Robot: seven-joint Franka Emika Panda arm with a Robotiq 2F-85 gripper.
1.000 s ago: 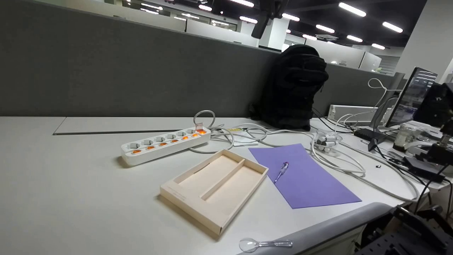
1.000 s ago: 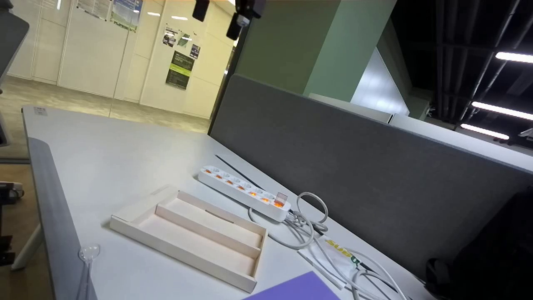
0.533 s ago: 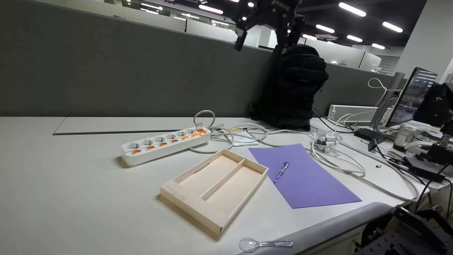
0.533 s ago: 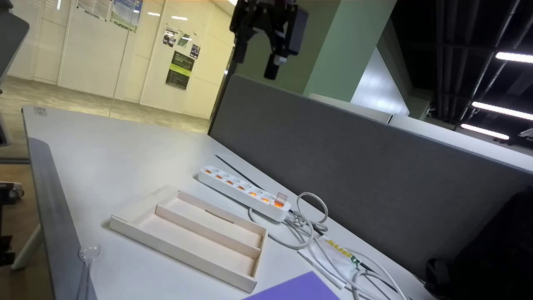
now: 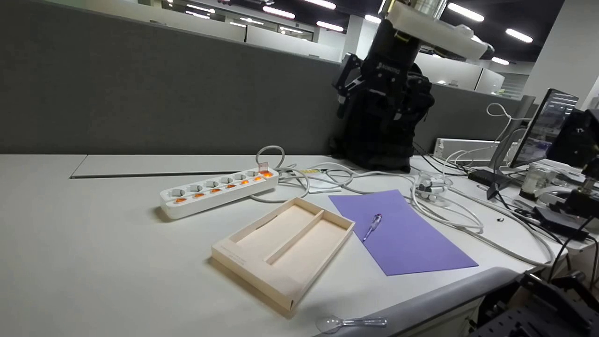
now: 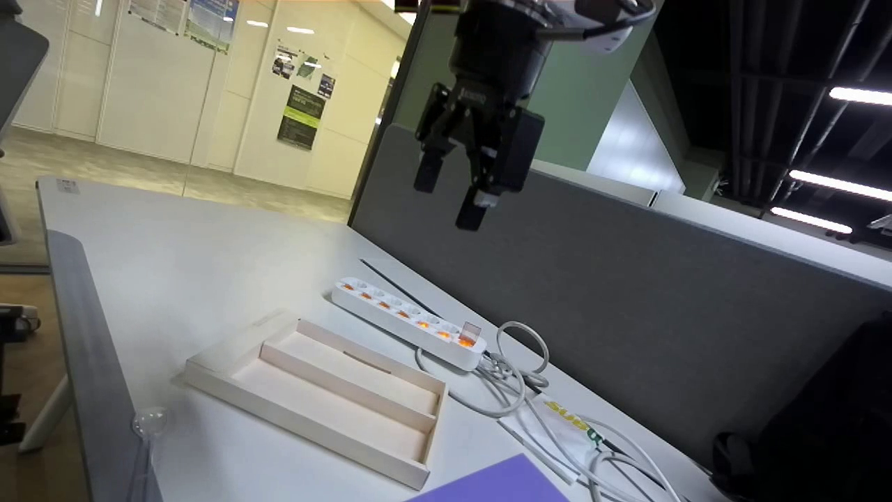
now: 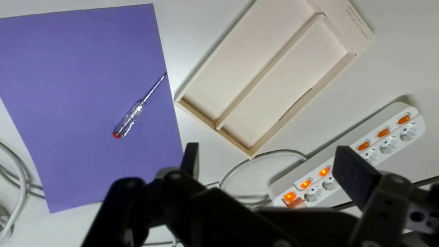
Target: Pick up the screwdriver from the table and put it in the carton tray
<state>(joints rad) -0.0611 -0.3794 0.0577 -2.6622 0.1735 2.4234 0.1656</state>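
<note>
The screwdriver has a clear handle with a red end and a thin shaft. It lies on the purple sheet beside the carton tray. It also shows in the wrist view. In an exterior view with the tray, the screwdriver is out of view. The tan tray has a lengthwise ridge and two empty compartments, and sits on the pale table. My gripper is open and empty, high above the table. In the wrist view the open jaws are over the gap between tray and power strip.
The purple sheet lies flat beside the tray. A white power strip with lit orange switches and loose cables lies behind the tray. A clear spoon lies at the front edge. A black backpack leans on the grey partition.
My gripper has come down from the top edge of both exterior views and stays open. The screwdriver and the tray have not moved.
</note>
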